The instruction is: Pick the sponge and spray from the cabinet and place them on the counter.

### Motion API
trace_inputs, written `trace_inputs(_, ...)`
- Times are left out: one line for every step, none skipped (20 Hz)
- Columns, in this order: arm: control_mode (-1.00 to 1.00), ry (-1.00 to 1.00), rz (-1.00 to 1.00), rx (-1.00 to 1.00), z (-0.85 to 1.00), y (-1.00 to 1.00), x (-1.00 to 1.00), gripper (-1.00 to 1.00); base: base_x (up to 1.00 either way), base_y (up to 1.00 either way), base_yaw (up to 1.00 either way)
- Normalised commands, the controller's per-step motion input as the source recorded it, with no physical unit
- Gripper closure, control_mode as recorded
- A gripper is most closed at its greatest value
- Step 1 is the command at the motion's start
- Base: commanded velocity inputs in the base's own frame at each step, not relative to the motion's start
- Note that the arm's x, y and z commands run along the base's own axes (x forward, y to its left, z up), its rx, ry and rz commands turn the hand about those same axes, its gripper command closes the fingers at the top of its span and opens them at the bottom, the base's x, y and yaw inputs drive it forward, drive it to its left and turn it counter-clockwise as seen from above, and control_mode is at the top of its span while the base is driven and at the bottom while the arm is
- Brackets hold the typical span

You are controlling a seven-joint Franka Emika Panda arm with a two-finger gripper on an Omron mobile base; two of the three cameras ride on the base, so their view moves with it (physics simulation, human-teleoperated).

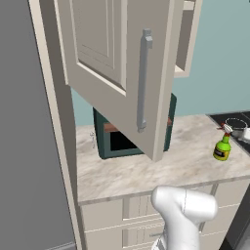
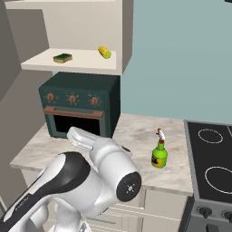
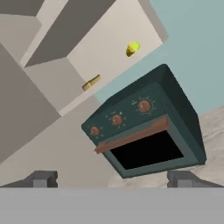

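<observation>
Right base view: spray already on counter right of oven, sponge on cabinet shelf above oven, gripper spread empty facing oven, so next move likely lift up to sponge

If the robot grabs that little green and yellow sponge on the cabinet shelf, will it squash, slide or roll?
The sponge lies flat on the cabinet shelf, so it probably won't roll or tip. It looks small and thin, so likely light, and a nudge may slide it on the smooth shelf. Being a sponge, it may squash a little between the fingers.
</observation>
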Motion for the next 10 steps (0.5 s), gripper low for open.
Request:
trace_inputs(-1.0,0.13,-0.12,0.12,0.55,0.06,0.0,-1.0,0.0,0.0,0.0)
trace_inputs(-1.0,0.18,-0.12,0.11,0.41,0.05,0.0,-1.0,0.0,0.0,0.0)
trace_inputs(-1.0,0.2,-0.1,0.09,0.25,0.08,0.0,-1.0,0.0,0.0,0.0)
trace_inputs(-1.0,0.15,-0.05,0.01,0.0,0.05,0.03,-1.0,0.0,0.0,0.0)
trace_inputs(-1.0,0.14,-0.03,0.0,-0.01,0.08,0.14,-1.0,0.0,0.0,0.0)
trace_inputs(-1.0,0.15,-0.07,0.0,-0.18,0.0,0.04,-1.0,0.0,0.0,0.0)
trace_inputs(-1.0,0.08,-0.14,0.0,-0.12,0.0,0.0,-1.0,0.0,0.0,0.0)
trace_inputs(-1.0,0.03,-0.11,0.0,-0.08,0.06,0.0,-1.0,0.0,0.0,0.0)
trace_inputs(-1.0,0.0,-0.09,0.0,-0.03,0.14,0.0,-1.0,0.0,0.0,0.0)
trace_inputs(-1.0,0.01,-0.12,-0.01,0.0,0.31,0.0,-1.0,0.0,0.0,0.0)
